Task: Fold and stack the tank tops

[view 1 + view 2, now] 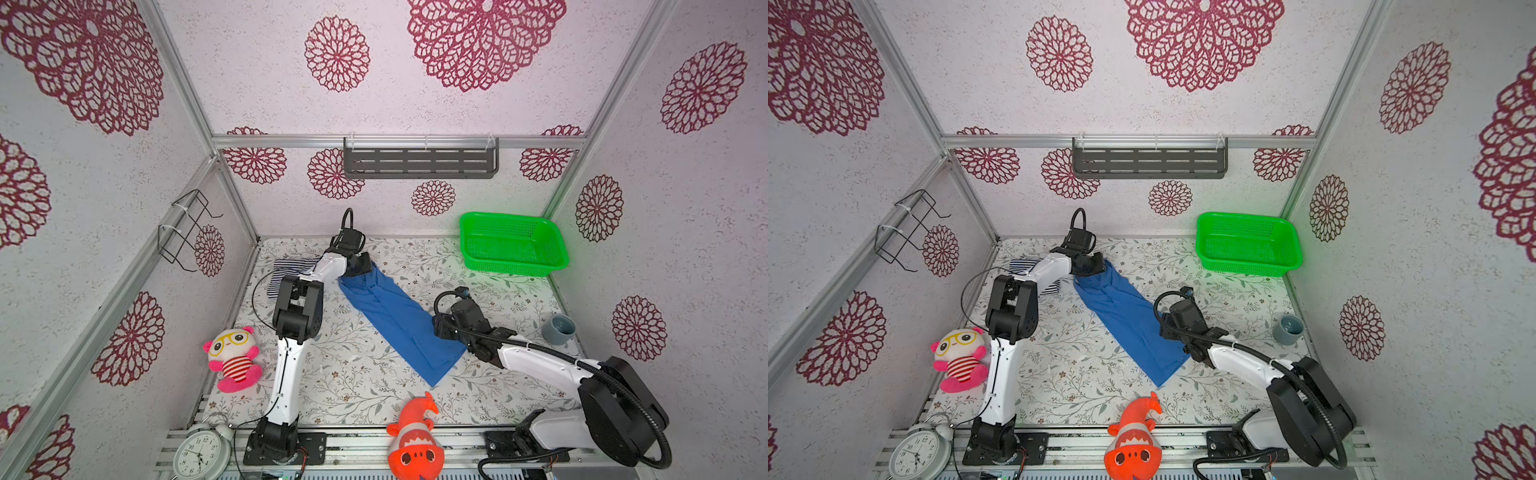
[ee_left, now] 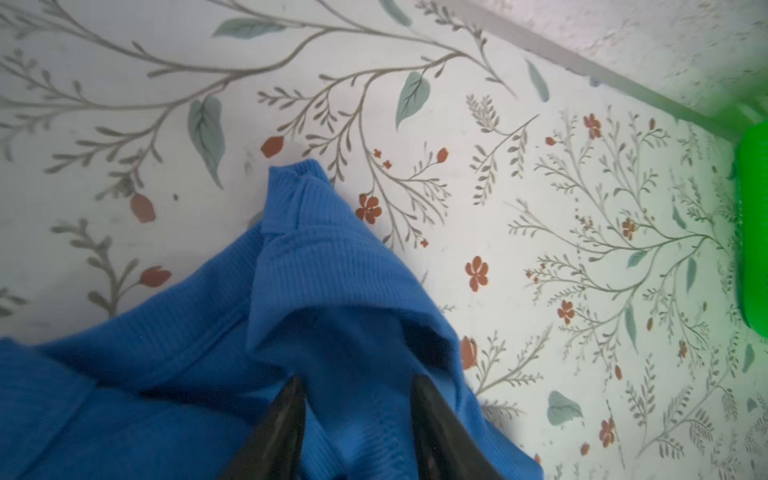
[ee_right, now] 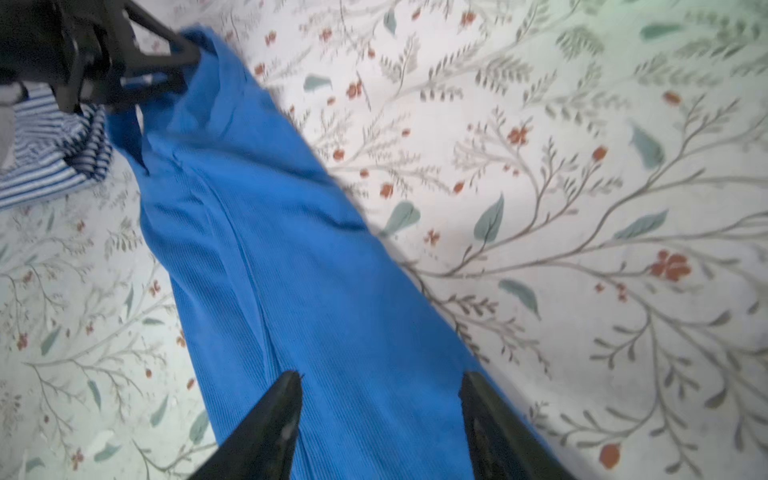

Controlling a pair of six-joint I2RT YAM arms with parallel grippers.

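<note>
Closest to me sit one alarm clock [image 1: 201, 455] and two plush toys, an orange fish [image 1: 413, 436] and a pink doll [image 1: 232, 359]. There are two tank tops on the floral table [image 1: 353, 374]. The blue tank top [image 1: 395, 316] lies mid-table as a long diagonal strip. The right arm stretches in low from the near right, and the right gripper [image 3: 380, 378] has its jaws wide over the strip's nearer half, holding nothing. One grey cup [image 1: 559, 328] stands at the right edge. The left arm bends at the elbow and reaches to the strip's far end. The left gripper [image 2: 357, 382] has its jaws partly apart astride a raised fold; whether they grip it I cannot tell. The striped tank top [image 1: 286, 267] lies far left under that arm, and one green basket [image 1: 513, 269] sits far right
</note>
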